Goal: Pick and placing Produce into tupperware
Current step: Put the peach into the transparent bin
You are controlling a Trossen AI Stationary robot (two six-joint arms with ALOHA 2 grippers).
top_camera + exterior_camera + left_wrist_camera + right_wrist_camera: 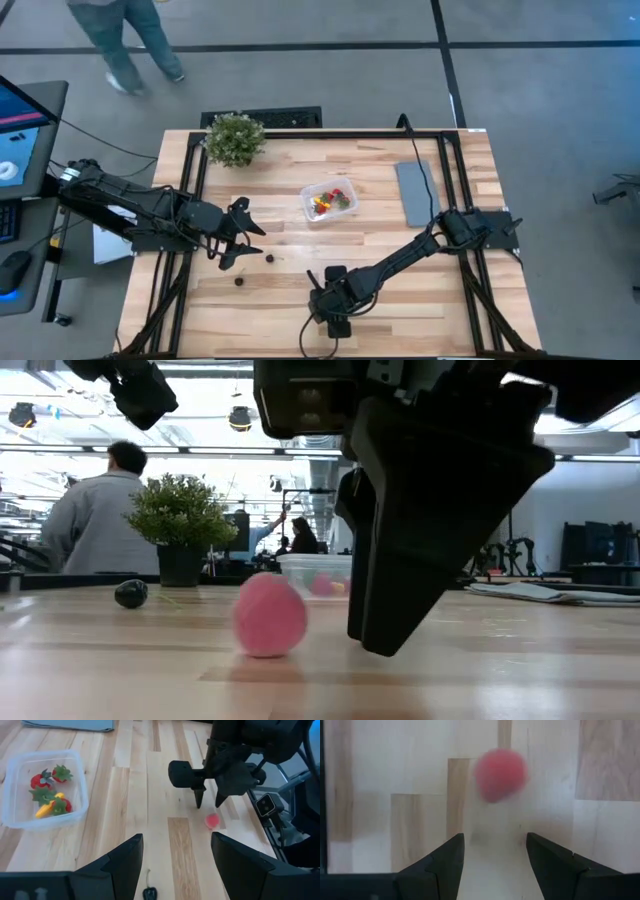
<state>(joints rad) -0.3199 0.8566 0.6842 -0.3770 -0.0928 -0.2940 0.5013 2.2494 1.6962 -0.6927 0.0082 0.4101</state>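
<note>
The clear tupperware [328, 200] [44, 788] stands mid-table and holds red strawberries, green tops and a yellow-orange piece. A pink-red round piece [212, 820] [500, 774] [268, 615] rests on the wood near the table's near edge. My right gripper [209, 802] [495, 855] hangs open just over it, pointing down, touching nothing. Two dark berries [270, 256] [239, 281] lie on the table. My left gripper [245, 235] [175, 865] is open beside the nearer berry [149, 893], left of the tub, holding nothing.
A bushy potted plant [235, 138] stands at the far left corner. A flat grey cloth [415, 192] lies right of the tub. A person walks on the floor beyond the far edge [130, 40]. Bare wood lies between the two arms.
</note>
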